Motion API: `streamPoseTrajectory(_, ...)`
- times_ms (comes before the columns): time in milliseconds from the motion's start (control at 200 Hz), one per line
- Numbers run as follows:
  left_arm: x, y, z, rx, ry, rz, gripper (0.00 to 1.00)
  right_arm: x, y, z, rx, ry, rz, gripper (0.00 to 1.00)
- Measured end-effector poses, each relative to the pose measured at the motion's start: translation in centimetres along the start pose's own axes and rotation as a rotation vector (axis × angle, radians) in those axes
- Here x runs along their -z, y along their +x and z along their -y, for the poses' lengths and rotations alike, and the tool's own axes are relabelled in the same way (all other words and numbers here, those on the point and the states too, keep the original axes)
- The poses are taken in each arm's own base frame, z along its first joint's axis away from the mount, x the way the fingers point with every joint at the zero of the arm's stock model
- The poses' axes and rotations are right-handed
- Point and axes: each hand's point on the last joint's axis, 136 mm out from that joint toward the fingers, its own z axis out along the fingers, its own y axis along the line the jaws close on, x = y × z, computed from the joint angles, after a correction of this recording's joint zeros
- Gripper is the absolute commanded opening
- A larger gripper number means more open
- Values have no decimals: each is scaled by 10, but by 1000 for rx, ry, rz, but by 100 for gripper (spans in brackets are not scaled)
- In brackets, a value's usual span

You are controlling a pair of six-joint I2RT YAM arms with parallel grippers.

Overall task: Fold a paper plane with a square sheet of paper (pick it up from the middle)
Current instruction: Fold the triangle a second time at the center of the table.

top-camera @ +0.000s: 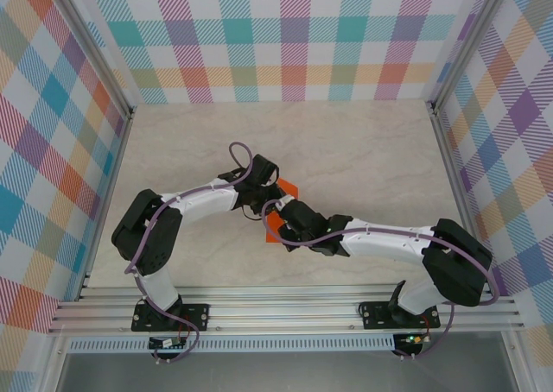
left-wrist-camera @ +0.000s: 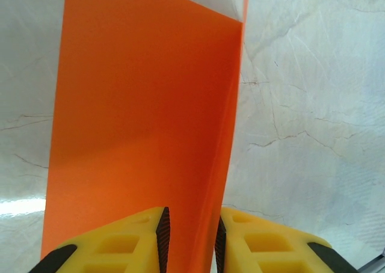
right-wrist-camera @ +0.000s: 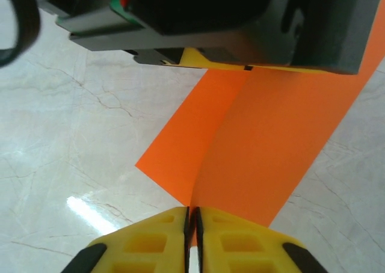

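Orange paper (right-wrist-camera: pixel 264 159) between converging claws

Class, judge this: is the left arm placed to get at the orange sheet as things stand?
Probably yes: the left gripper already straddles the orange sheet at its fold, nothing between them; the right gripper pinches the opposite end.

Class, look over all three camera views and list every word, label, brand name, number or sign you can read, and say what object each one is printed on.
None: no legible text in any view.
The orange paper is plain, with no print.
The yellow fingers carry no markings.
The table and the checked walls show pattern only, no writing.
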Motion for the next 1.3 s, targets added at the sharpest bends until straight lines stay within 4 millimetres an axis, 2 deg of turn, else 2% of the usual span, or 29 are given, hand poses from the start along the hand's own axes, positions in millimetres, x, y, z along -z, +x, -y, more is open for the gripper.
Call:
streamPoseTrajectory(165, 2, -3, -6, -1, -32, 20, 29, -1, -10, -11, -1, -45, -15, 4)
streamPoseTrajectory(330, 9, -6, -5, -8, -35, 47, 32, -5, -7, -10, -14, -65, -42, 3)
streamPoseTrajectory(595, 16, -10, -13, -7, -70, 83, 39, -5, -10, -8, -55, -129, -61, 6)
streamPoseTrajectory(630, 18, -11, -14, -7, -75, 92, 44, -5, -11, -8, -64, -140, -62, 6)
streamPoseTrajectory(680, 21, -11, -17, -6, -81, 103, 46, -5, -11, -7, -79, -159, -66, 6)
streamPoseTrajectory(980, 39, -7, -33, 16, -97, 158, 50, -13, -9, 9, -193, -251, -128, 9)
streamPoseTrajectory(1300, 46, 2, -46, 20, -102, 166, 50, -24, 6, 36, -291, -290, -219, 10)
